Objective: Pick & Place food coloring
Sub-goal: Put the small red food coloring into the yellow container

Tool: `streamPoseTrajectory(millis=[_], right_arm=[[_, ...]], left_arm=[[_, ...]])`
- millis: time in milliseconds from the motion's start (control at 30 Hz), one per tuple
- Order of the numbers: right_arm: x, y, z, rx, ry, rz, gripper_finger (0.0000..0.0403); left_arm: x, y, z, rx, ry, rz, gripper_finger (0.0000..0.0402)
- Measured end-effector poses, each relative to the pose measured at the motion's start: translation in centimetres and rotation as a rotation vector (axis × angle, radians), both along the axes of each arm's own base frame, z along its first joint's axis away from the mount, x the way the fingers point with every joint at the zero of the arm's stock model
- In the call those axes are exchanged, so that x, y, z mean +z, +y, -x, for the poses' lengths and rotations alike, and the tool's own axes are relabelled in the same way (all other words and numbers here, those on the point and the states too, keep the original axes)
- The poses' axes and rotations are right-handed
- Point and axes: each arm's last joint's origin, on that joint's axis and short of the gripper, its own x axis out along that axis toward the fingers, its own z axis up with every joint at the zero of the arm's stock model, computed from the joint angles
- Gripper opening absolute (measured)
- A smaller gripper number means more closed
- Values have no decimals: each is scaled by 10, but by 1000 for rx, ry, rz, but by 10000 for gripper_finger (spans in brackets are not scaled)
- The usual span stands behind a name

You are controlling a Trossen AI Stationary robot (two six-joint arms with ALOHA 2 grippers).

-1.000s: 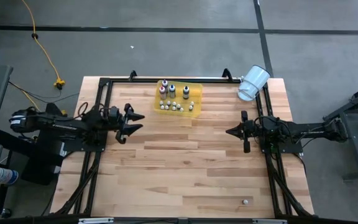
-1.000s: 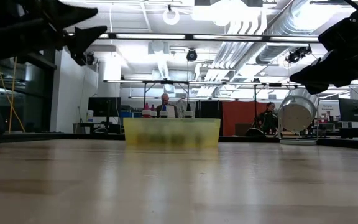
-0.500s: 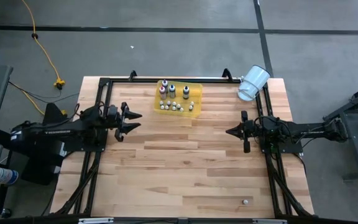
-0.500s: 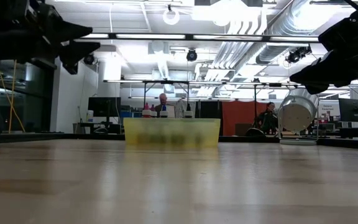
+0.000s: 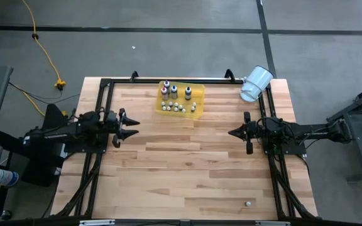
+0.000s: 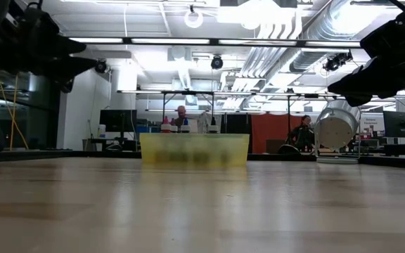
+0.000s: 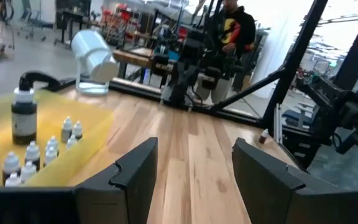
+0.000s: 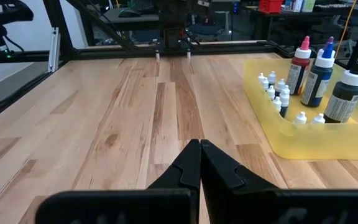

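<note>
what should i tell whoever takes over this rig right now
Left gripper: open, empty, above the table's left side.
Right gripper: shut, empty, above the right side.
Food coloring bottles: in the yellow tray at the far edge; white cup tipped at the far right corner.
One small white item lies alone near the front right edge, possibly a stray bottle.
Left: judge that stray.

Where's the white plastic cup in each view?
High view: white plastic cup lies tipped at the table's far right corner.
Low view: right of the yellow tray, mouth toward the camera.
Left wrist view: upper left, beyond the tray.
Right wrist view: not in it.
Shared landmark: the yellow tray.
</note>
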Motion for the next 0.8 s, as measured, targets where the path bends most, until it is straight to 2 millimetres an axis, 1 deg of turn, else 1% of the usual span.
streamPoseTrajectory(millis=[233, 600, 800], right_arm=[[0, 0, 0, -1, 0, 0, 0], [0, 0, 0, -2, -1, 0, 0], [0, 0, 0, -2, 0, 0, 0]], left_arm=[[-2, -7, -1, -2, 24, -69, 198], [-4, -4, -2, 46, 58, -243, 198], [-8, -4, -5, 40, 107, -248, 198]])
